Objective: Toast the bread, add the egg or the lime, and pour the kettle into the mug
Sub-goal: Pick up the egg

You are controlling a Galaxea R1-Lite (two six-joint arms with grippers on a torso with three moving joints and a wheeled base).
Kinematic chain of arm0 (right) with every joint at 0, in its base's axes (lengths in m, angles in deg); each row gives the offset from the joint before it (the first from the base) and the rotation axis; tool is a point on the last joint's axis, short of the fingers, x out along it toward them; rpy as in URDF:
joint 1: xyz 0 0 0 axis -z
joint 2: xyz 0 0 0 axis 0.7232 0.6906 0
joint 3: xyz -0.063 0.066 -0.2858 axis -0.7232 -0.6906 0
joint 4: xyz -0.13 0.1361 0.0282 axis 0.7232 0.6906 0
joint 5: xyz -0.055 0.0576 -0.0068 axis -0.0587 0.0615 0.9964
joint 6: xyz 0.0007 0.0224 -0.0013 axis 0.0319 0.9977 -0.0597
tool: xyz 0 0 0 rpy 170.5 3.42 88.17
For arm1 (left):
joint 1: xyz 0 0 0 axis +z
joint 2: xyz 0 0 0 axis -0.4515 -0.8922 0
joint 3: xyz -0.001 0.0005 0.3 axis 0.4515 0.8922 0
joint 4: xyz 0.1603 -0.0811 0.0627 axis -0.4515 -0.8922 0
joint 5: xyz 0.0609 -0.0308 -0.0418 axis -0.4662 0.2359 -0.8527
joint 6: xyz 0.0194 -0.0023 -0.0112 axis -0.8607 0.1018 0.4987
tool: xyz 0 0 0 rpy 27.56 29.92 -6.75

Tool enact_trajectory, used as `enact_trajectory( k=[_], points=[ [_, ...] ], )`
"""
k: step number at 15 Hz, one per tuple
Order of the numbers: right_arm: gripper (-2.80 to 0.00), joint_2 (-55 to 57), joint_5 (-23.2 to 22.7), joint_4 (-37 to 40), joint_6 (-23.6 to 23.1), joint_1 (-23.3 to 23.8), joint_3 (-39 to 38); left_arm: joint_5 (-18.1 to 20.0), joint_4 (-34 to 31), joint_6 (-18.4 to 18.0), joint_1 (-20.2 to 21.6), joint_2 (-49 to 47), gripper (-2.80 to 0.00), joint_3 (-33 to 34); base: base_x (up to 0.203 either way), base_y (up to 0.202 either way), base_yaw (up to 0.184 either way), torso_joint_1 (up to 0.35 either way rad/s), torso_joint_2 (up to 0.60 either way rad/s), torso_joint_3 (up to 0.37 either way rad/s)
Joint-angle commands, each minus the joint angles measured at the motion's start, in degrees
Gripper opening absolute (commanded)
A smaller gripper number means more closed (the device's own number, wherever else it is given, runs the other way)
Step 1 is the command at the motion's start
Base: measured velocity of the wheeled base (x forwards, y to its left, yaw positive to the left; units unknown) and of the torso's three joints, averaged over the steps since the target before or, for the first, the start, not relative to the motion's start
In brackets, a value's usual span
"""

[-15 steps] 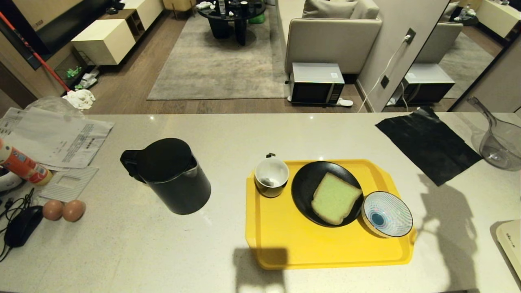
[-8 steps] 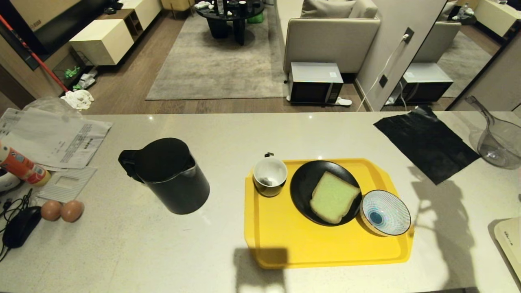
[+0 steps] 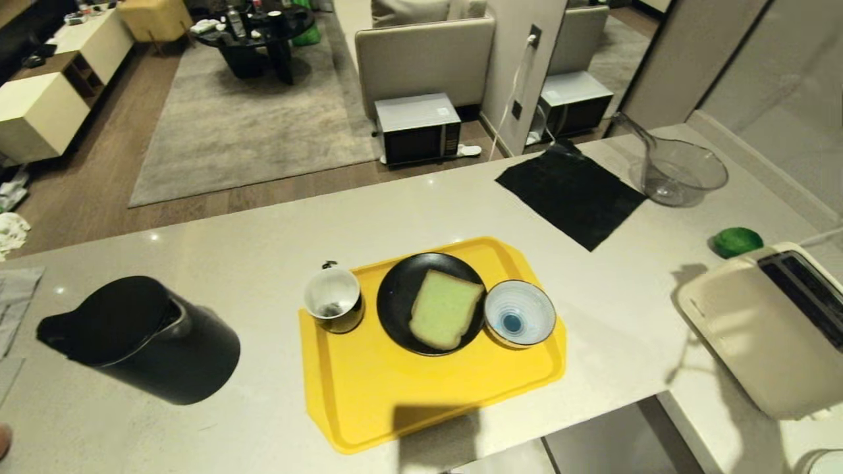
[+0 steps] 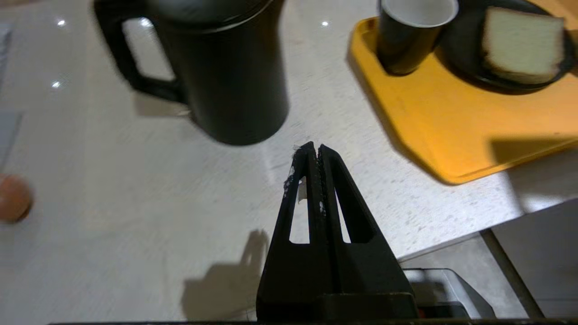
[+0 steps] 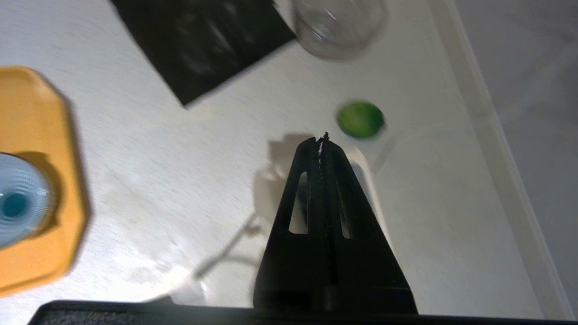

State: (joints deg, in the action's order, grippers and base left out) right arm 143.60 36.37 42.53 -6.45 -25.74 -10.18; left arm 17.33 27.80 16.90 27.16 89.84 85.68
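The bread [image 3: 442, 308] lies on a black plate [image 3: 398, 309] on the yellow tray [image 3: 395, 388]. On the tray's left stands the mug [image 3: 334, 299], and the black kettle [image 3: 141, 339] is on the counter farther left. The lime [image 3: 736, 241] rests at the far right, behind a white toaster [image 3: 757, 329]. The task's egg is out of view. Neither arm shows in the head view. My left gripper [image 4: 314, 146] is shut and empty over the counter in front of the kettle [image 4: 226, 67]. My right gripper [image 5: 321, 139] is shut and empty, with the lime [image 5: 360, 119] just beyond its tips.
A blue-and-white striped bowl [image 3: 519, 321] sits on the tray's right. A black cloth [image 3: 570, 194] and a clear plastic jug [image 3: 678, 172] lie at the back right. A plain brown egg [image 4: 13, 197] rests left of the kettle. The counter's front edge steps in at the lower right.
The whole head view has swung to the right: the toaster and lime have come into sight, the papers and brown eggs have almost left it. Nothing on the counter has moved.
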Motion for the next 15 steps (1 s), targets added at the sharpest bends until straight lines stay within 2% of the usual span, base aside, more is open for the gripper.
enact_trajectory(
  k=[1,11,13,15],
  points=[
    [-2.8,0.71,-0.11,-0.07,-0.09,-0.07,-0.13,0.0,0.02,-0.06,0.03,0.04,-2.8,0.0,0.005,0.007,-0.173,-0.002,0.01,0.002],
    [-2.8,1.12,-0.02,-0.07,-0.09,-0.01,-0.87,0.0,0.02,-0.04,0.03,0.04,-2.8,0.0,0.002,0.008,-0.17,0.001,0.0,0.001],
    [-2.8,1.34,-0.02,0.23,-0.35,-0.05,-1.04,0.0,0.02,-0.09,0.03,0.04,-2.8,0.0,-0.001,0.005,-0.109,0.003,0.0,0.002],
    [-2.8,2.16,-0.18,0.97,-3.27,-0.17,-2.14,0.0,0.02,-0.04,0.03,0.04,-2.8,0.0,0.0,0.0,0.0,0.0,0.0,0.0]
  ],
)
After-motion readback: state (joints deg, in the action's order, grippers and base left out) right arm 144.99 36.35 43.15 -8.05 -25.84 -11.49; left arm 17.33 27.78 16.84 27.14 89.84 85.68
